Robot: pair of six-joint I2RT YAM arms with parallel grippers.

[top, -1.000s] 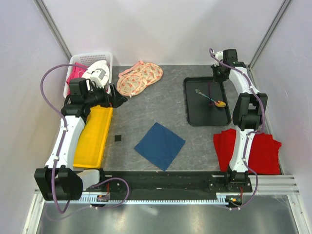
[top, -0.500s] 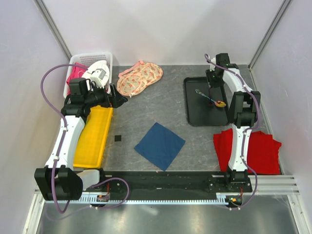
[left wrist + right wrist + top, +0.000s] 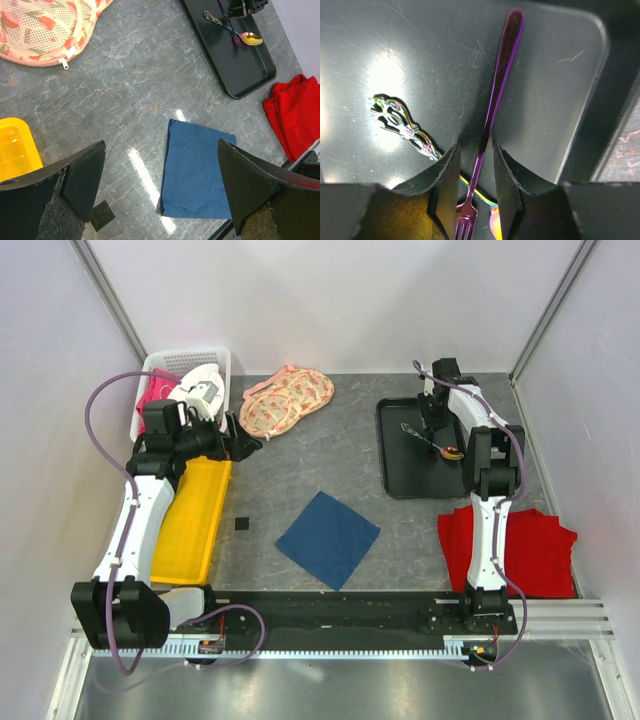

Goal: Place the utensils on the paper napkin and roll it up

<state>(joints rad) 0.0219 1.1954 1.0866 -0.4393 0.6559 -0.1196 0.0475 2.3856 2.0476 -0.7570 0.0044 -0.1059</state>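
Assessing progress: the task is at its first step and no stage is complete.

Utensils: the fork [image 3: 498, 90] and the spoon [image 3: 250, 38] both lie flat inside the tray [image 3: 410, 472], crossing at their heads. Neither has been lifted.

Napkin: the napkin [image 3: 328, 538] lies open and flat, off the tray's near-left corner and well apart from it. Nothing rests on it and no edge is rolled.

Right gripper [image 3: 477, 155]: low over the tray, part open, its fingers straddling the fork's handle near the tines. A gap shows on each side of the handle, so nothing is gripped.

Left gripper [image 3: 160, 150]: well to the left of the tray, fully spread, raised and empty.

Outstanding, in my judgement:
- close on the fork
- carry it to the napkin
- fetch the spoon likewise
- roll the napkin around both

Risk noted: the spoon's handle passes under the fork by the fingers and may be disturbed on closing.
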